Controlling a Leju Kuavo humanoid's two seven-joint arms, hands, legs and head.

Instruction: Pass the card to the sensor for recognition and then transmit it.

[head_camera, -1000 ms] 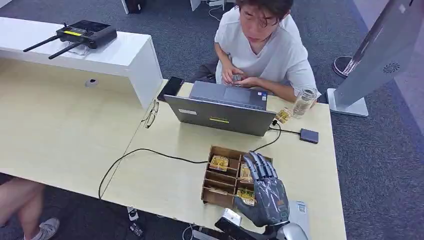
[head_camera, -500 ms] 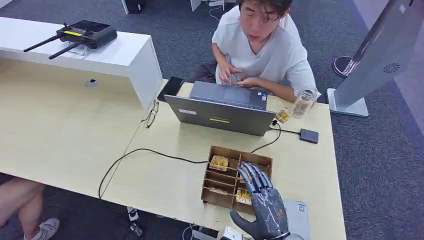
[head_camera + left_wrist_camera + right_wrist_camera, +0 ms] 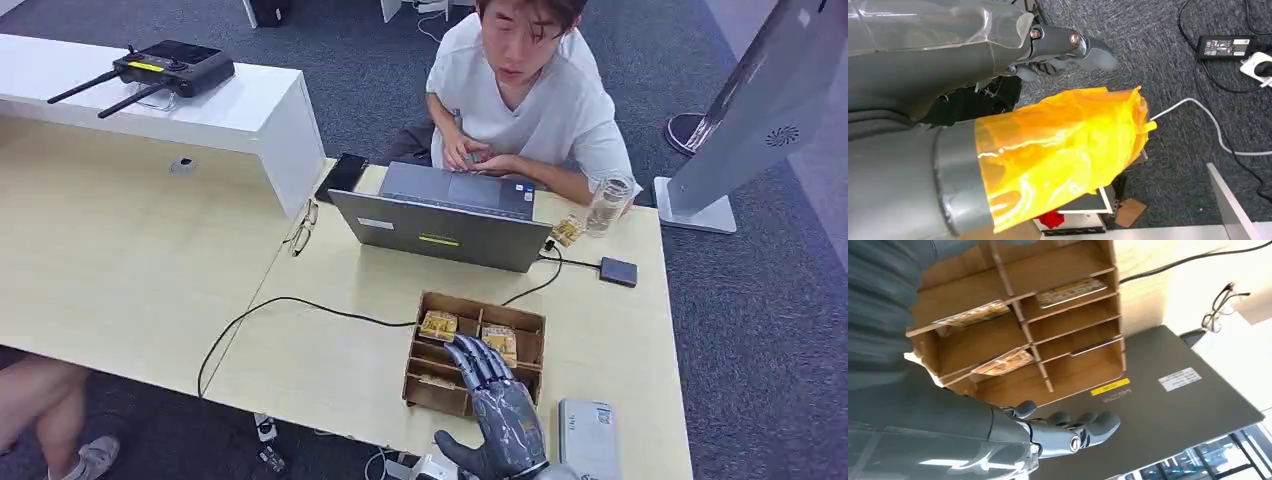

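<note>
Fingers [image 3: 478, 357] of the right hand [image 3: 497, 415] stretch flat and slightly apart, holding nothing, above the wooden divided box [image 3: 432, 390]. Glossy yellow-printed cards [image 3: 438, 324] lie flat in its compartments. Nearby lies a grey rectangular sensor [image 3: 587, 437]. Whether the left hand [image 3: 1068, 47] holds anything cannot be told.

office premises: grey carpet floor [image 3: 640, 40], pale wood desks [image 3: 120, 260], an open laptop [image 3: 445, 225], a seated person [image 3: 520, 90] working.
</note>
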